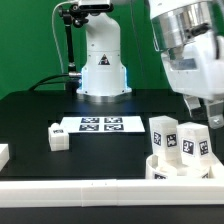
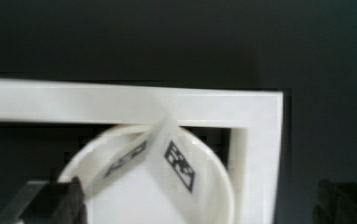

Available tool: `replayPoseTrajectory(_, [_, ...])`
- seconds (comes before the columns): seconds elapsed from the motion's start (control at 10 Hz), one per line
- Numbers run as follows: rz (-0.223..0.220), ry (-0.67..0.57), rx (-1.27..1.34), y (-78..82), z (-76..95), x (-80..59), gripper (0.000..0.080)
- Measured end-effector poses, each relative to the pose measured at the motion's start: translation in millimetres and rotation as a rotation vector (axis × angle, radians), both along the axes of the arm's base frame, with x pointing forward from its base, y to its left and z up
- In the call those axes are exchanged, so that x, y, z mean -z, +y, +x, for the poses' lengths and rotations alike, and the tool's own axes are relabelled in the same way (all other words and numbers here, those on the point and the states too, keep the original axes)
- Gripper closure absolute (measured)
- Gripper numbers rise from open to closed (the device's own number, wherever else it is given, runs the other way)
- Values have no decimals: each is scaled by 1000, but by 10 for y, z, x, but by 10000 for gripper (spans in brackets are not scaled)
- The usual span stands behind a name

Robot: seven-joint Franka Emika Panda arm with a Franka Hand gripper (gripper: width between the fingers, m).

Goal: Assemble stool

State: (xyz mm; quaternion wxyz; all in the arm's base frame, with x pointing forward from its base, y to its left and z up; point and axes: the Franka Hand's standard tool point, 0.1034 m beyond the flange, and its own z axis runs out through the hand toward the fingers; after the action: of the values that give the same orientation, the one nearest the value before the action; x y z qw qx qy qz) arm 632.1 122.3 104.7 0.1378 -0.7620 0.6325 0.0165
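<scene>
The round white seat point(image 2: 118, 172) lies flat inside the corner of the white border rails point(image 2: 139, 104), with tags showing on it. In the exterior view the seat point(image 1: 159, 168) sits at the front right among tagged white blocky legs point(image 1: 163, 131) point(image 1: 197, 147). Another leg point(image 1: 57, 137) lies alone on the black table to the left. My gripper point(image 1: 203, 112) hangs just above the right-hand group, open. In the wrist view the gripper point(image 2: 196, 205) has a dark finger point(image 2: 50, 200) on each side of the seat, with nothing held.
The marker board point(image 1: 100, 124) lies flat in the middle of the table, in front of the robot base point(image 1: 103, 65). A long white rail point(image 1: 90, 190) runs along the front edge. A white piece point(image 1: 3, 152) is cut off at the exterior view's left.
</scene>
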Motion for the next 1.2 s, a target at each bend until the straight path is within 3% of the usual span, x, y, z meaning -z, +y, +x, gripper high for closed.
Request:
replayPoseTrajectory(0.2, [-42, -45, -224, 51, 25, -40, 151])
replayPoseTrajectory(0.7, [-88, -112, -512, 40, 26, -35, 151])
replayPoseTrajectory(1.0, [-201, -161, -948, -2, 23, -42, 151])
replayPoseTrajectory(1.2, [-253, -142, -1198, 10, -3, -53, 151])
